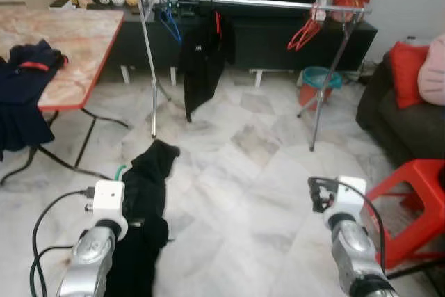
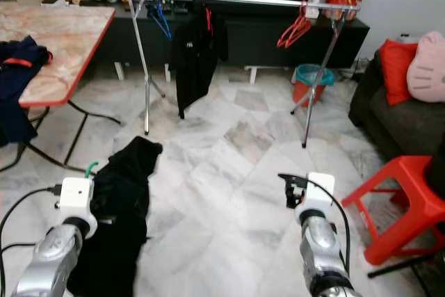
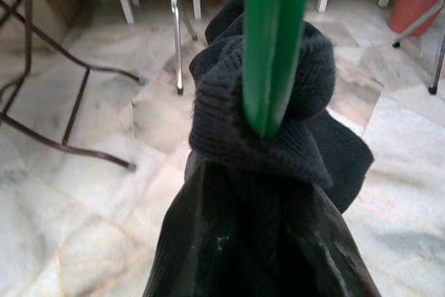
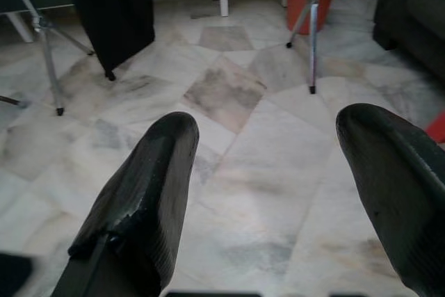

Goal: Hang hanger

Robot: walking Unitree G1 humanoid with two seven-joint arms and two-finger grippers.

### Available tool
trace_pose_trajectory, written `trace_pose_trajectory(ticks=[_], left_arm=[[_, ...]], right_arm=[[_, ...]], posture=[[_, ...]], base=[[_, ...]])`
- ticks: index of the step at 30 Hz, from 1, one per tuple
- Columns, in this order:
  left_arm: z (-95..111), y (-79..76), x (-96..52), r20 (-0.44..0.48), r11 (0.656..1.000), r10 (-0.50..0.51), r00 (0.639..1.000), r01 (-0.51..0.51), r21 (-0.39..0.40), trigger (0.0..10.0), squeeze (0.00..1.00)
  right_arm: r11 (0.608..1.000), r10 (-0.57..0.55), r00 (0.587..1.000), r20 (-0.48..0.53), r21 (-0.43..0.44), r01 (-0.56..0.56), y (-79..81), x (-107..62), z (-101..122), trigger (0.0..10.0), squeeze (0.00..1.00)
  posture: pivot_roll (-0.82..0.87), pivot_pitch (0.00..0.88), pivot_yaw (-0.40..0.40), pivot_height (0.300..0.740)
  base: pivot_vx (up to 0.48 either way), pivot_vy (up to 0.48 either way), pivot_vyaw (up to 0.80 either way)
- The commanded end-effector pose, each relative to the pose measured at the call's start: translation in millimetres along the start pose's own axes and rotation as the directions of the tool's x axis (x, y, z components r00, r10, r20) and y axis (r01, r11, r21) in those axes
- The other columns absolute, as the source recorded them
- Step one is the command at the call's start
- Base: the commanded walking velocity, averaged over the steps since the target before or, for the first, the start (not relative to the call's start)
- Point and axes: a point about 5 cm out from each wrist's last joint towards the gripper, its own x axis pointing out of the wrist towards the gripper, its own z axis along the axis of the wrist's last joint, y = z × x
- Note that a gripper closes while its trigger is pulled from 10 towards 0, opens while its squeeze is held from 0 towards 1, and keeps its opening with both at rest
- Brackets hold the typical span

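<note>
A green hanger (image 3: 271, 46) carries a black knitted garment (image 3: 264, 193), which drapes down over my left gripper (image 1: 125, 194) and leaves its fingers in view. The gripper is shut on the hanger and holds it above the floor; a bit of green hook (image 1: 119, 170) peeks out beside the cloth. Ahead stands a silver clothes rail (image 1: 264, 1) with a black jacket (image 1: 201, 60), blue hangers (image 1: 170, 22) and red hangers (image 1: 304, 33) on it. My right gripper (image 4: 278, 172) is low on the right, open, with bare floor between its fingers (image 4: 146, 186).
A red-edged folding table (image 1: 76, 39) with dark clothes (image 1: 28, 67) stands on the left. A red plastic stool (image 1: 417, 193) is close on the right, with a dark sofa (image 1: 403, 123) behind it. A teal and red bin (image 1: 316, 83) sits near the rail's right leg.
</note>
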Motion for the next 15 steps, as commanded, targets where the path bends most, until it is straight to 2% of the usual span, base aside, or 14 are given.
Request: trace_pose_trajectory(ticks=[1, 3, 10, 15], left_arm=[[6.6, 0.8, 2.1, 0.046, 1.000, -0.009, 0.999, 0.010, -0.015, 10.0, 0.00], [6.7, -0.1, 2.1, 0.048, 1.000, -0.007, 0.999, 0.008, -0.019, 10.0, 0.00], [3.7, -11.4, 12.6, 0.033, 0.999, -0.037, 0.999, 0.038, -0.023, 10.0, 0.00], [6.5, -17.3, 13.9, 0.053, 0.998, -0.051, 0.997, 0.053, -0.032, 10.0, 0.00]], right_arm=[[1.000, -0.003, 1.000, 0.005, 0.017, 0.003, 2.4, 3.0, 3.9, 10.0, 0.00], [1.000, 0.000, 1.000, 0.008, 0.017, 0.000, 2.5, 2.9, 4.1, 10.0, 0.00], [0.999, -0.021, 0.999, 0.027, 0.029, 0.021, -4.1, 3.0, 7.3, 10.0, 0.00], [1.000, -0.013, 1.000, 0.024, 0.008, 0.012, -7.4, 3.3, 8.4, 10.0, 0.00]], posture=[[0.09, 0.000, -0.029, 0.740], [0.09, 0.000, -0.028, 0.740], [0.06, 0.000, -0.028, 0.740], [0.07, 0.000, -0.046, 0.740]], base=[[0.000, 0.000, 0.00], [0.000, 0.000, 0.00], [0.316, 0.000, 0.00], [0.346, 0.000, 0.00]])
